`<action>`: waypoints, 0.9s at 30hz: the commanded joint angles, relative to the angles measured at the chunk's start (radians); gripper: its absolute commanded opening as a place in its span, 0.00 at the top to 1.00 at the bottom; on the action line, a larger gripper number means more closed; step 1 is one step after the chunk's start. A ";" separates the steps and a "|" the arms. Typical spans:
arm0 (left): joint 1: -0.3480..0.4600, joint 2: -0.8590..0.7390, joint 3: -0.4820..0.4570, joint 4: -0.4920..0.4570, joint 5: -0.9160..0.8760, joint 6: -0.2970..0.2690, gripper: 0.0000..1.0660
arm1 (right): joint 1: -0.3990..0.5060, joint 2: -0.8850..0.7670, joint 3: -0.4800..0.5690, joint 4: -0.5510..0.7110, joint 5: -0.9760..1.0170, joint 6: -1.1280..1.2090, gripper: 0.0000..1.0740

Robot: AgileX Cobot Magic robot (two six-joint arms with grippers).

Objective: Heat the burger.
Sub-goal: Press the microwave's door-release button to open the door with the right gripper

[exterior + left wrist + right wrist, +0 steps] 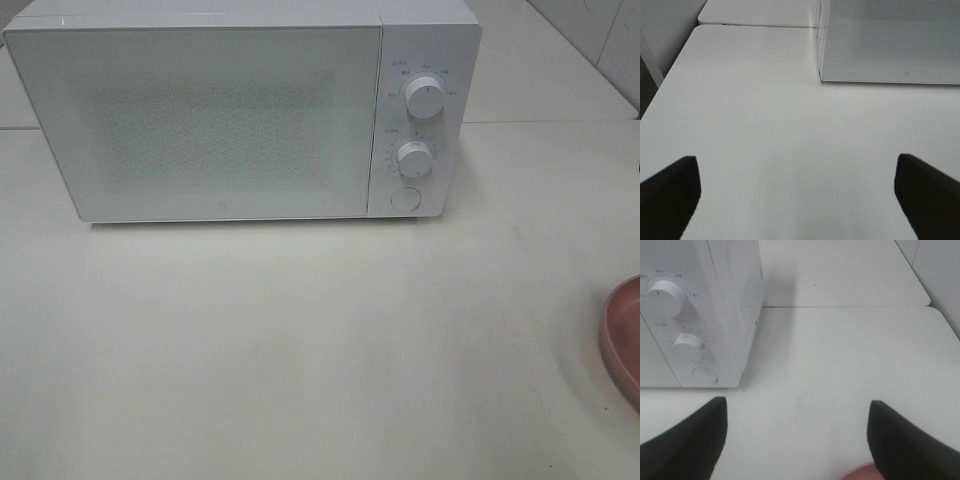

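Note:
The burger is out of view in every frame. A white microwave stands at the back of the table with its door shut; two knobs and a round button sit on its right panel. Neither gripper shows in the exterior high view. In the left wrist view my left gripper is open, nothing between its dark fingers, over bare table in front of the microwave's left corner. My right gripper is open and empty, near the microwave's control panel.
A pink plate sticks in at the right edge of the table; its rim shows just under my right gripper. The white table stretches in front of the microwave. A seam joins a second table behind.

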 commanded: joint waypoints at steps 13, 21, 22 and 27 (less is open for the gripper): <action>-0.003 -0.020 0.004 -0.002 -0.009 -0.001 0.08 | -0.004 0.251 0.053 -0.007 -0.475 -0.006 0.30; -0.003 -0.020 0.004 -0.002 -0.009 0.000 0.08 | 0.065 0.398 0.084 0.111 -0.646 -0.102 0.30; -0.003 -0.020 0.004 -0.002 -0.009 0.000 0.08 | 0.065 0.398 0.084 0.111 -0.646 -0.102 0.30; -0.003 -0.020 0.004 -0.002 -0.009 0.000 0.08 | 0.212 0.515 0.084 0.295 -0.760 -0.294 0.30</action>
